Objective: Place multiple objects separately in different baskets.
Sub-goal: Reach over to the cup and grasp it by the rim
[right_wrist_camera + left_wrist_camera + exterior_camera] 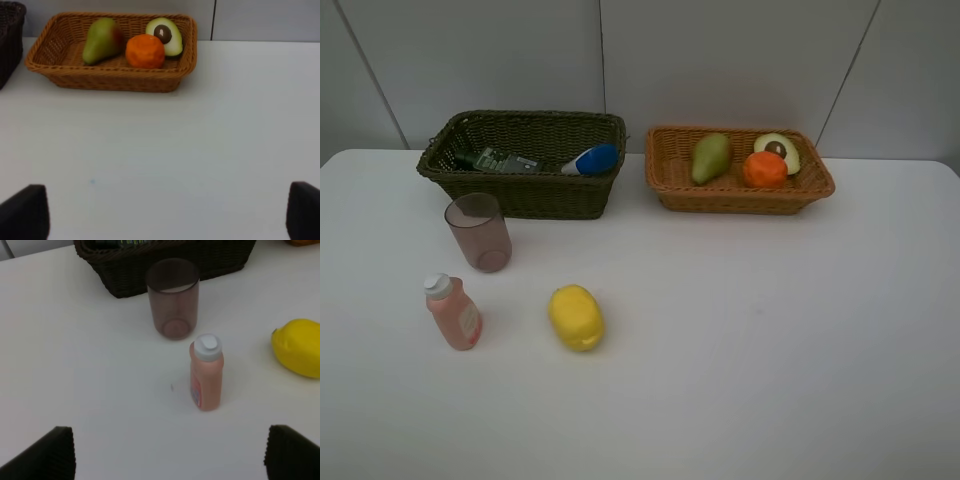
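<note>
The dark basket (535, 190) at the back left holds a dark green bottle (492, 159) and a white blue-capped bottle (590, 160). The light orange basket (740, 195) at the back right holds a pear (710, 157), an orange (765, 169) and an avocado half (779, 150). On the table stand a pink cup (478, 232) and a pink bottle (452, 311), with a yellow lemon (576, 317) beside them. My left gripper (170, 452) is open, short of the pink bottle (205, 372). My right gripper (167, 212) is open, well short of the orange basket (112, 80).
The white table (770, 340) runs back to a grey panelled wall. Neither arm shows in the high view. In the left wrist view the cup (173, 297) stands just in front of the dark basket (220, 260), and the lemon (298, 346) lies off to one side.
</note>
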You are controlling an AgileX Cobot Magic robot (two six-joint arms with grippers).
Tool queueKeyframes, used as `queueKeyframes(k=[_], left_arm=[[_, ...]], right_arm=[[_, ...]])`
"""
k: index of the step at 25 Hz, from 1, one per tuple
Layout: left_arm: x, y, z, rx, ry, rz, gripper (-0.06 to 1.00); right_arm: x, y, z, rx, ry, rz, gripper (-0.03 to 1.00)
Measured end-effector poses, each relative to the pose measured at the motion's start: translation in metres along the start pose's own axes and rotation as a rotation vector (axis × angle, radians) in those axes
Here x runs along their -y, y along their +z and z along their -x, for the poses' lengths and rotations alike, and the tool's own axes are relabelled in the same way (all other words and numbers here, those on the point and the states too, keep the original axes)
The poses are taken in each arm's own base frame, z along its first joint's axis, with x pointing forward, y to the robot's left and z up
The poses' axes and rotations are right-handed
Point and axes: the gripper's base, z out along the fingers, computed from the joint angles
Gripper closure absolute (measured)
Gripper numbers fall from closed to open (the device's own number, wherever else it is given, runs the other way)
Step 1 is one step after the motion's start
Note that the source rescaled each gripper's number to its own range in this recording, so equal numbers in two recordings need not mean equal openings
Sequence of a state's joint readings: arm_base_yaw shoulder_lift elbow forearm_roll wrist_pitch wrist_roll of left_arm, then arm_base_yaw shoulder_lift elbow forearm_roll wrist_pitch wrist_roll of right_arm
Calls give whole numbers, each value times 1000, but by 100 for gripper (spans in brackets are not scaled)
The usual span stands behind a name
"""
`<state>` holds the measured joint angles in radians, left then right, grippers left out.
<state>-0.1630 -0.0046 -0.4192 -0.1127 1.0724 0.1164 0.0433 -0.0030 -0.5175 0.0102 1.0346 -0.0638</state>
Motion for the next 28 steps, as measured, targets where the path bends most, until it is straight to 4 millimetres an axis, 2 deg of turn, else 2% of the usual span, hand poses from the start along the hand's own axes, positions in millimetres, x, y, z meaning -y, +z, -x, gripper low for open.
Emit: queueKeyframes(k=[11, 16, 22, 28], left_arm=[[0, 0, 0, 0, 0, 0, -5], [-1, 7, 5, -64, -9, -8, -5], [-3, 10, 31, -132, -16, -12, -5], [-5, 14, 70, -186, -23, -18, -5]], right_arm=[[0, 0, 0, 0, 0, 0, -3], [0, 0, 0, 0, 0, 0, -3], [0, 0, 0, 0, 0, 0, -3], [0, 0, 0, 0, 0, 0, -3]])
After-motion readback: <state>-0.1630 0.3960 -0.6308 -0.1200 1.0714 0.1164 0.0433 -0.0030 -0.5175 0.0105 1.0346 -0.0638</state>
